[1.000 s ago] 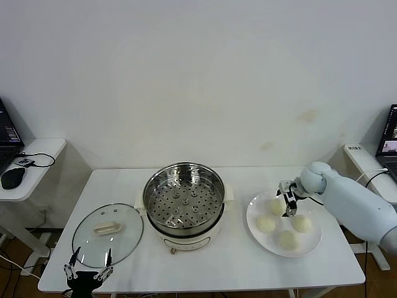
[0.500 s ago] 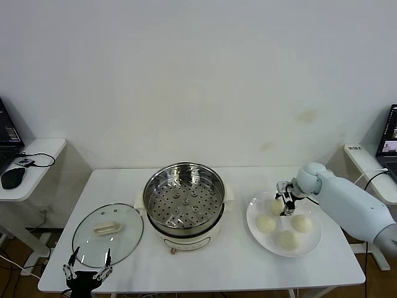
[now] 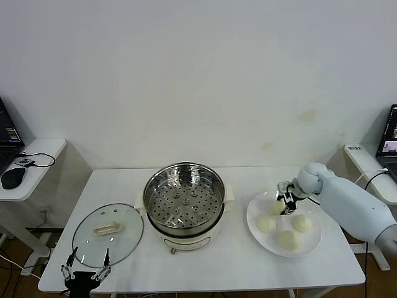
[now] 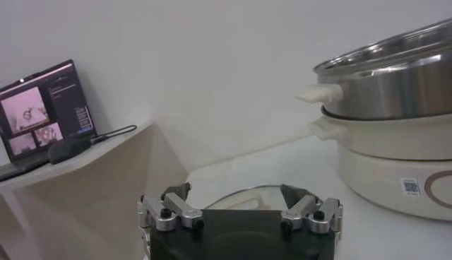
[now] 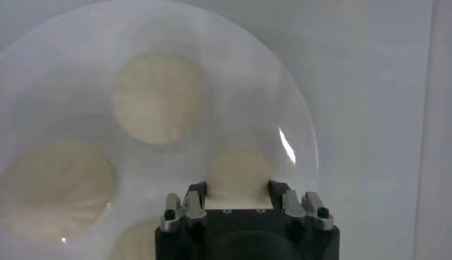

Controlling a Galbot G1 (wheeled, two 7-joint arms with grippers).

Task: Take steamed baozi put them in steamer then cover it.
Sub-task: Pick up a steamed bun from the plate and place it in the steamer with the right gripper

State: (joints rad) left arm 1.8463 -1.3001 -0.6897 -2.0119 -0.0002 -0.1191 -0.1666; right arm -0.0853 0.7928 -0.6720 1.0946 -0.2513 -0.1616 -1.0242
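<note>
The steel steamer (image 3: 184, 202) stands open mid-table, its perforated tray bare; its side also shows in the left wrist view (image 4: 388, 78). Four cream-white baozi lie on the white plate (image 3: 251, 214). My right gripper (image 3: 286, 202) is down on the plate's back part, shut on the rear baozi (image 3: 277, 206), which still rests on the plate. In the right wrist view the gripper (image 5: 238, 189) holds this baozi (image 5: 239, 169) between its fingers, with three more (image 5: 157, 99) (image 5: 56, 180) in view. My left gripper (image 3: 85, 272) hangs open and empty at the table's front left edge, and shows in its own view (image 4: 233, 191).
The round glass lid (image 3: 107, 231) with a cream handle lies flat on the table left of the steamer, just beyond the left gripper (image 4: 240, 201). A side shelf with a mouse (image 3: 12, 177) and laptop stands at far left. Another laptop (image 3: 388, 139) sits at far right.
The right gripper has shifted very slightly over the rear baozi and stays at it. The baozi, steamer, lid and left gripper have not moved.
</note>
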